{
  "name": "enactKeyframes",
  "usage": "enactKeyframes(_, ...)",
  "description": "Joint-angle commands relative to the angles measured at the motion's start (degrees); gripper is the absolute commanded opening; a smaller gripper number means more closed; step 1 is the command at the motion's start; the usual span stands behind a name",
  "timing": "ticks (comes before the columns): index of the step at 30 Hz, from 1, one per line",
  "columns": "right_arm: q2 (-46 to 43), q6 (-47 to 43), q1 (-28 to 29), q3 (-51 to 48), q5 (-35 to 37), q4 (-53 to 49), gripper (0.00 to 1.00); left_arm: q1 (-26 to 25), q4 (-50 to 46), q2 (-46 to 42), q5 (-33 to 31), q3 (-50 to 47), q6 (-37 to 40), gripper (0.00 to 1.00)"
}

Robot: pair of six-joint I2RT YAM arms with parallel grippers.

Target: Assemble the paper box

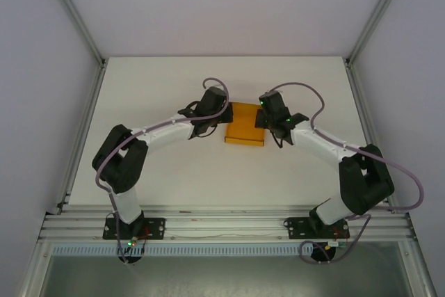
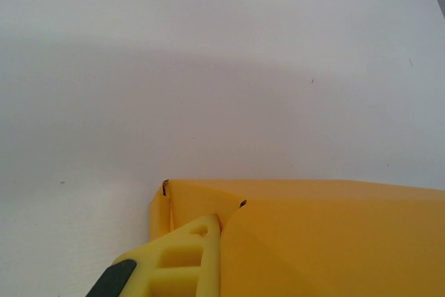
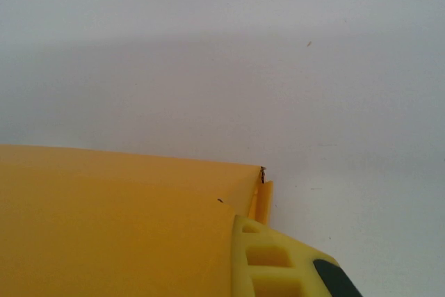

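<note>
Left fingers [image 2: 189,236] touch the box [image 1: 245,132] at its left end, right fingers [image 3: 299,252] at its right end. One finger of each is cut off, so I cannot tell their spread.

The left arm [image 1: 156,133] and right arm [image 1: 323,145] are reaching inward toward frame centre, elbows bending outward. The left gripper [image 1: 224,117] and right gripper [image 1: 261,119] are facing each other; jaw opening is not discernible.

a lab test cell: bare white table [image 1: 208,172] walled by plain panels [image 1: 42,102] on aluminium framing [image 1: 222,224].
</note>
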Motion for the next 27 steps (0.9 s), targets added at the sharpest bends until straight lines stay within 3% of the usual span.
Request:
enactKeyframes(1,-1.96,3.18,2.85,-1.75,1.91,7.21,0.02,-2.45,4.15,2.20,1.49,-2.92,-4.92,0.00)
enactKeyframes(6,-3.24,1.82,4.44,-5.62,5.35,8.97,0.02,-4.15,5.55,2.21,0.21,-4.31,-4.87,0.00)
enactKeyframes(12,-5.71,-1.14,6.22,-14.70,8.40,18.98,0.01,-6.01,11.66,-0.92,0.27,-12.47,-2.98,0.00)
enactKeyframes(16,-6.40,-5.50,7.98,-18.94,10.19,22.41,0.00,-6.26,14.10,-3.15,2.28,-16.10,-2.38,0.10)
enactKeyframes(20,-6.58,-6.99,8.55,-21.76,9.40,22.86,0.00,-6.33,9.71,-4.93,1.39,-15.94,-1.78,0.17)
enactKeyframes(24,-5.78,-10.04,11.01,-22.55,12.22,22.59,0.00,-6.26,9.45,-7.90,2.71,-17.91,-2.30,0.38)
enactKeyframes(27,-4.57,-11.19,11.86,-22.18,14.03,22.13,0.00,-6.24,5.72,-10.72,1.87,-18.02,-2.10,0.46)
